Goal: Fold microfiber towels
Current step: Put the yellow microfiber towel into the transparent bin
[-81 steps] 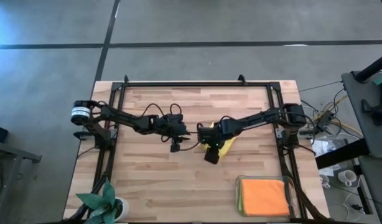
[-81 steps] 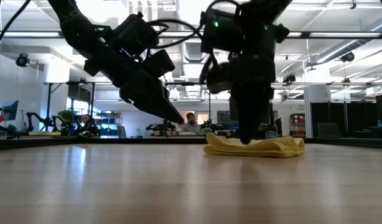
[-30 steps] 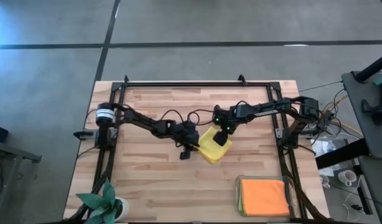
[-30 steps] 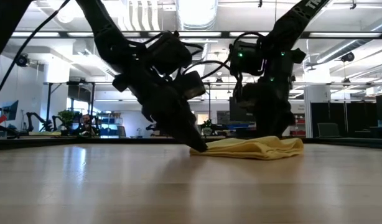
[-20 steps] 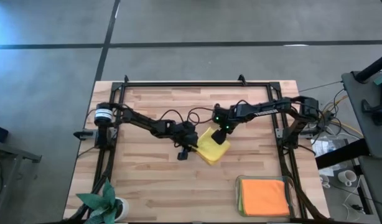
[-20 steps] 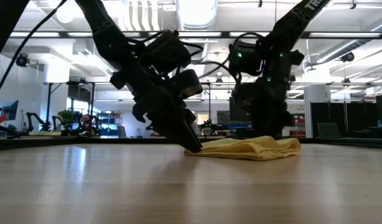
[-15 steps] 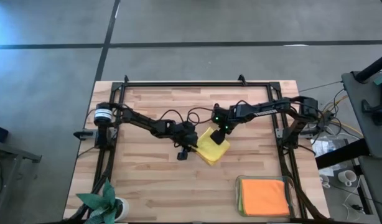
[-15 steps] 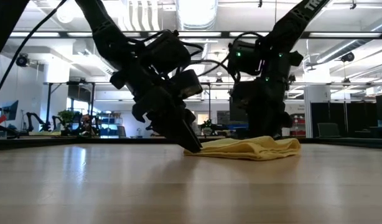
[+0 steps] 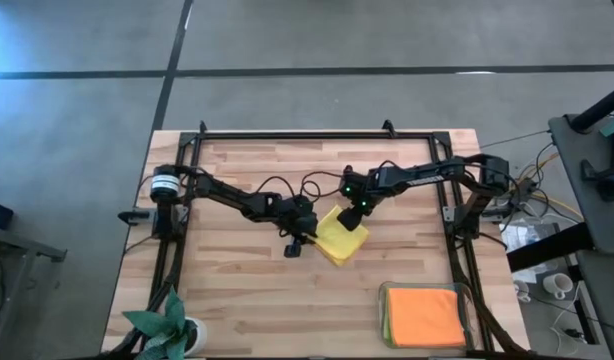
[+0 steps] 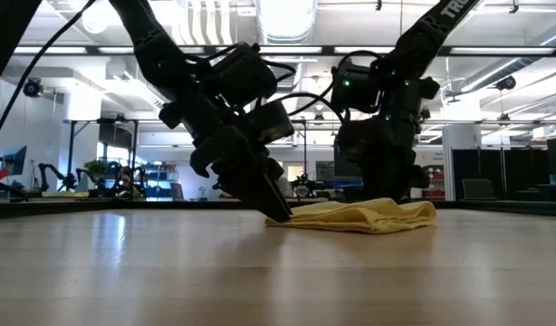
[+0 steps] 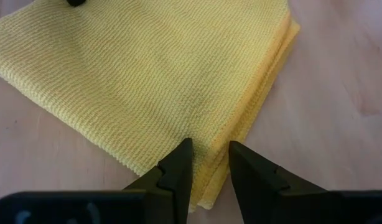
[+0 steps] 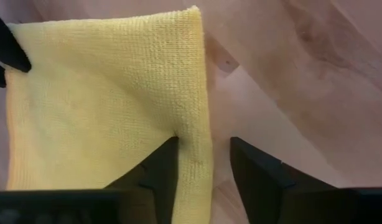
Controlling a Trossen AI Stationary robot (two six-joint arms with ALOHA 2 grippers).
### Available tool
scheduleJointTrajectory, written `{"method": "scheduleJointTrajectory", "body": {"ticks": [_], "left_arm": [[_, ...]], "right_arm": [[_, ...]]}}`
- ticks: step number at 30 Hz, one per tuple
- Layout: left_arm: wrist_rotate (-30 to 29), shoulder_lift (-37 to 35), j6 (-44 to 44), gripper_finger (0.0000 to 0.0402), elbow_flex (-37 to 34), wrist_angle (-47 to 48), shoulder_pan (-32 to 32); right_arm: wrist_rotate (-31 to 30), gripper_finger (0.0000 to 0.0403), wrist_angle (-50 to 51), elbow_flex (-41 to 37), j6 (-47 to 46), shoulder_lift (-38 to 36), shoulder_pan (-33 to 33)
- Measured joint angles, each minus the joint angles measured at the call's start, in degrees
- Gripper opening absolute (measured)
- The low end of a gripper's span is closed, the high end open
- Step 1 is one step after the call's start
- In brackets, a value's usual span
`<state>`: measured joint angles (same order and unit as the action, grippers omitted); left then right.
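Two hands (image 11: 206,158) (image 12: 203,155), both narrowly parted, straddled the folded yellow towel's (image 9: 342,236) edges on the desk (image 9: 237,290); uneven pinches risked unravelling layers.

Yellow towel (image 9: 342,236), fine knit texture; orange towel (image 9: 425,314); light striped wood table (image 9: 237,290); dark arms.

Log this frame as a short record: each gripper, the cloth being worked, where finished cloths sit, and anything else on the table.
left gripper: open, fingers straddling the yellow towel's folded edge
right gripper: open, straddling the opposite edge
yellow towel: folded, flat at table centre
orange towel: on top of a stack in the tray
tray: clear, near right corner
plant: near left corner
table: wooden
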<state>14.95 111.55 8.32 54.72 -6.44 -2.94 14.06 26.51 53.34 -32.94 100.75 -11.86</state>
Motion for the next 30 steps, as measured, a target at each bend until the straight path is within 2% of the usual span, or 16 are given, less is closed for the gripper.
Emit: {"method": "scheduleJointTrajectory", "body": {"ticks": [5,7,13,16,20,23,30], "left_arm": [[0.0,-0.2,0.0,0.0091,0.0,0.0,0.0],[-0.1,-0.3,0.1,0.0091,0.0,-0.1,0.0],[-0.2,-0.5,0.1,0.0091,0.0,-0.2,-0.1],[-0.2,-1.4,0.1,0.0091,0.0,0.2,-0.1],[-0.4,-5.8,0.4,0.0091,-0.4,7.4,0.3],[-0.3,-10.8,1.0,0.0091,-0.7,13.6,1.1],[-0.5,-20.9,1.0,0.0091,-6.6,15.1,1.6]], "right_arm": [[1.0,0.0092,-0.5,0.6,1.4,0.0,1.6],[2.4,0.0078,-0.4,0.6,1.8,0.1,2.4],[1.5,0.0044,-0.4,0.6,2.3,0.2,3.8],[-0.8,0.0016,-0.1,0.6,-1.2,-0.1,4.6],[-4.1,0.001,1.8,1.5,-7.0,-0.7,6.2],[-7.0,0.001,8.8,5.2,-11.2,-0.9,8.7],[-11.8,0.0009,20.7,17.1,-24.4,-1.0,15.9]]}}
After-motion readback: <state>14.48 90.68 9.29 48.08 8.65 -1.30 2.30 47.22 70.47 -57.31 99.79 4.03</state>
